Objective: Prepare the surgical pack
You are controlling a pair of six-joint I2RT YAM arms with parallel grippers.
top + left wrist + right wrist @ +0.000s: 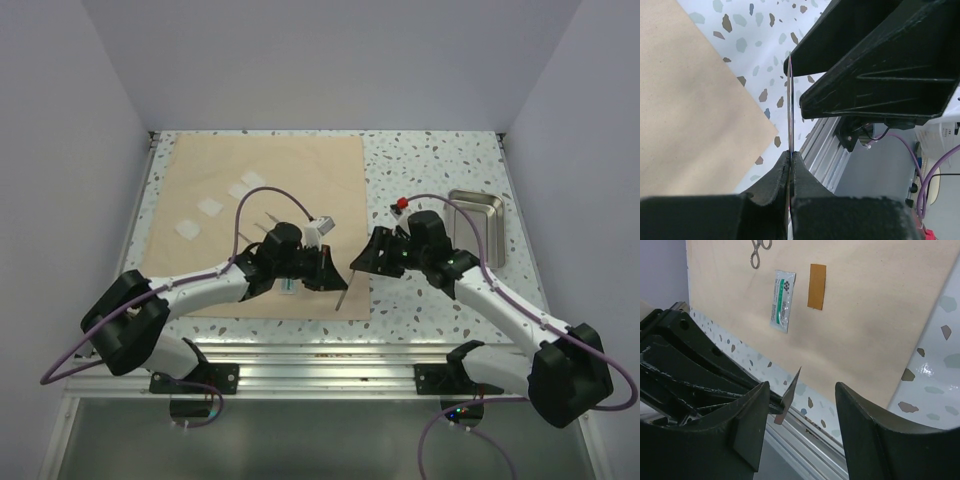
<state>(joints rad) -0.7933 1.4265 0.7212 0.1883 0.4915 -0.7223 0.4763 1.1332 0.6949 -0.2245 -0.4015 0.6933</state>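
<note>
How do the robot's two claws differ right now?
The left gripper is shut; the right gripper is open, with a clear gap showing. The left gripper pinches a thin flat piece; the right gripper holds nothing. Both are black, two-fingered, and point toward each other.

The right hand has its fingers standing apart, and between them pokes the pointed corner of a thin slip, pinched by the left hand, whose black frame fills the left side. Beyond lies the tan sheet on the speckled table, bearing a white-and-green packet, an orange-brown strip and small scissors at the top edge.
</note>
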